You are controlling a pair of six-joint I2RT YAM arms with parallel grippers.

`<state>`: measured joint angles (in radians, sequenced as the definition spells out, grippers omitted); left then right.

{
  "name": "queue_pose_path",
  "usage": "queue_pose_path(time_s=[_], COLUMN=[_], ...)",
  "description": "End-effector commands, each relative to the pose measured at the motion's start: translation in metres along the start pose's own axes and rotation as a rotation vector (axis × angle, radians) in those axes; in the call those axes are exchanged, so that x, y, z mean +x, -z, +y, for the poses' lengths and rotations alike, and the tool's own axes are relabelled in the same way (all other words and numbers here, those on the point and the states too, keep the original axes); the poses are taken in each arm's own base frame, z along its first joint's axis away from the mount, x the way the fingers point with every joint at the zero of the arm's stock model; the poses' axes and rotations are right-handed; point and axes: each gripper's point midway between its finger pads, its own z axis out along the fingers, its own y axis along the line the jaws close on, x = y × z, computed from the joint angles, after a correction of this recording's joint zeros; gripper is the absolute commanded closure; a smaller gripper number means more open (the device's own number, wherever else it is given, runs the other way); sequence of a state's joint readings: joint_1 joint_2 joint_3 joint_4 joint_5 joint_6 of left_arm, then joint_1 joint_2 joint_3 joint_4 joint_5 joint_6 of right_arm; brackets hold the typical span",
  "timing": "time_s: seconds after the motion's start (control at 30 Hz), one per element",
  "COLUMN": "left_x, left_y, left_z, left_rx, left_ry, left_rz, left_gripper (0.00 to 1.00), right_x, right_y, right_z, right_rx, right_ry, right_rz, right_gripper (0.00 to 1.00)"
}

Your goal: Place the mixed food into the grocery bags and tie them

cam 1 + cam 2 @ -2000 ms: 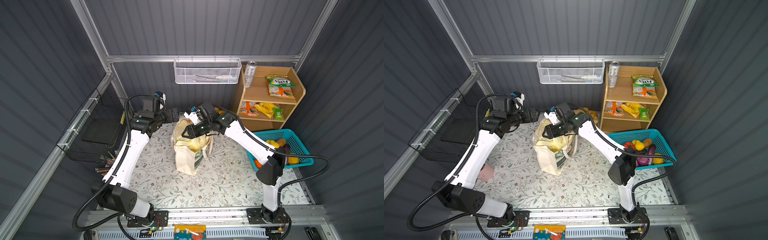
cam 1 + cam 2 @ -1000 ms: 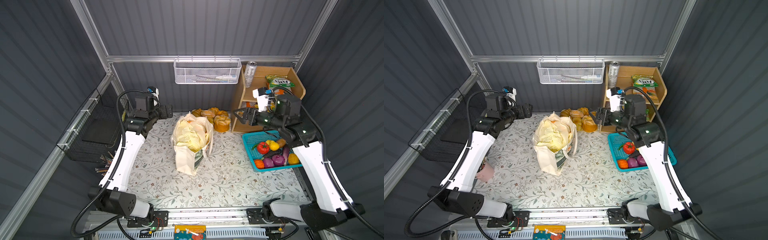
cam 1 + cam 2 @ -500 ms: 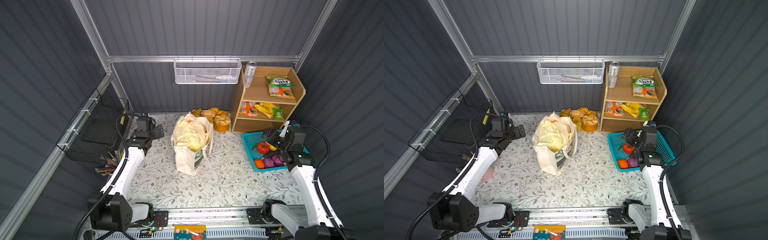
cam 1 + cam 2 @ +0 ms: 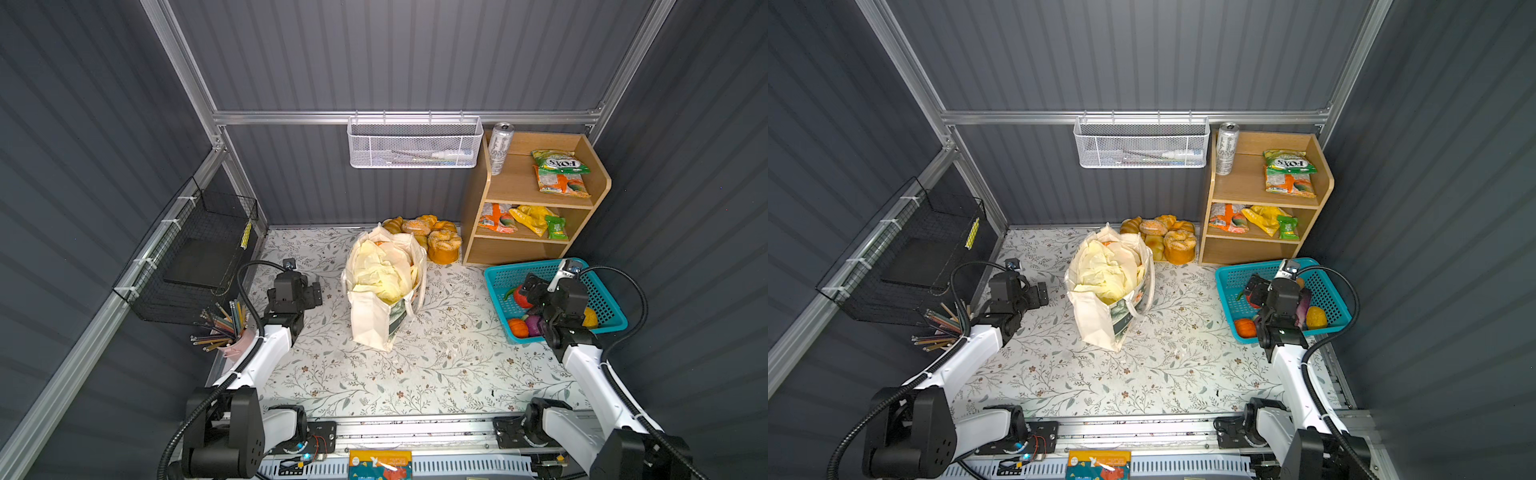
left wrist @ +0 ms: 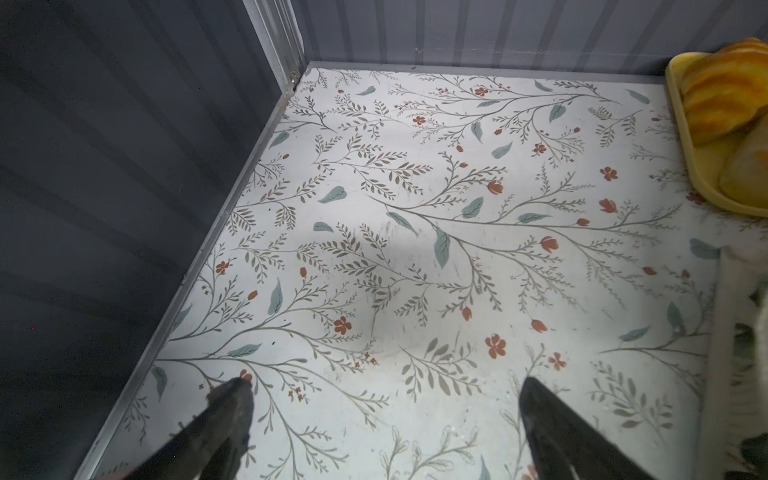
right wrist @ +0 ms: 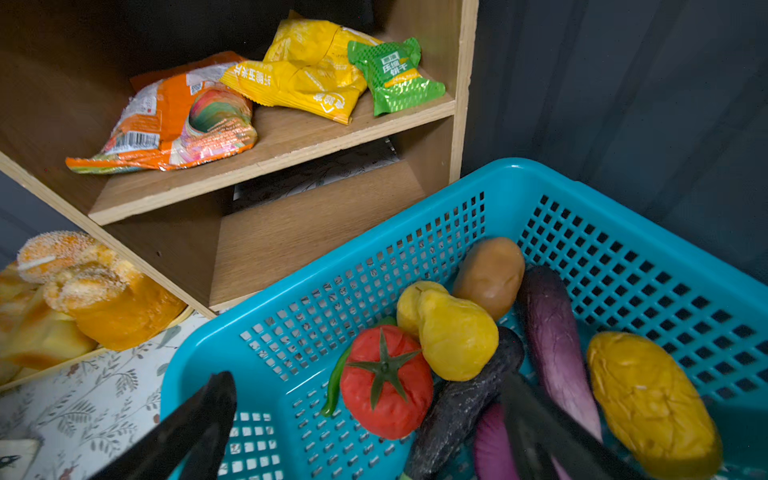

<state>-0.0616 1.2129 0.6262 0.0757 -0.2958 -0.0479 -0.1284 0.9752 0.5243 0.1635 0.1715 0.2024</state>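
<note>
Both arms were withdrawn from centre-frame tote (image 4: 370, 324); left gripper (image 5: 382, 388), right gripper (image 6: 368, 380) are held wide, empty, prob. for mid-right basket (image 4: 494, 274) veg (image 6: 548, 324).

The left claw (image 5: 384, 388) is hanging low with its jaws spread wide, gripping nothing. The right claw (image 6: 368, 382) is likewise gaping empty, pointing mostly forward.

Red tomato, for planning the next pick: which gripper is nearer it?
Right. The right gripper hovers by the tomato in the basket; the left gripper sits left of the tote.
</note>
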Motion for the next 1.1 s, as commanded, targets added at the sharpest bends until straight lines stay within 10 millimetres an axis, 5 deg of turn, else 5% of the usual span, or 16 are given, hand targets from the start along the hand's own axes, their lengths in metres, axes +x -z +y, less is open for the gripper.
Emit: queue_pose_path(time_s=[0.0,0.43,0.7,0.87,1.07], left_x=[-0.014,0.020,0.038,0.037,0.036], left_y=[-0.003,-0.039,-0.054,-0.070,-0.078], left_z=[0.002,-0.031,-0.047,-0.066,-0.056], left_rx=[-0.004,0.147,0.215,0.298,0.263], left_ry=[-0.003,0.011,-0.030,-0.100,-0.051], left_rz=[-0.141,-0.307,-0.288,-0.201,-0.175], left_gripper=[0.00,0.00,0.00,0.00,0.00], right_x=[-0.019,0.045,0.057,0.062,0.062], right_y=[0.003,-0.018,-0.031,-0.046,-0.057], right_z=[0.003,0.033,0.053,0.058,0.048], right_rx=[-0.019,-0.127,-0.198,-0.206,-0.215], right_ry=[0.053,0.161,0.190,0.208,0.142], right_rz=[-0.115,-0.155,-0.259,-0.163,-0.091], right_gripper=[0.01,0.01,0.01,0.01,0.01])
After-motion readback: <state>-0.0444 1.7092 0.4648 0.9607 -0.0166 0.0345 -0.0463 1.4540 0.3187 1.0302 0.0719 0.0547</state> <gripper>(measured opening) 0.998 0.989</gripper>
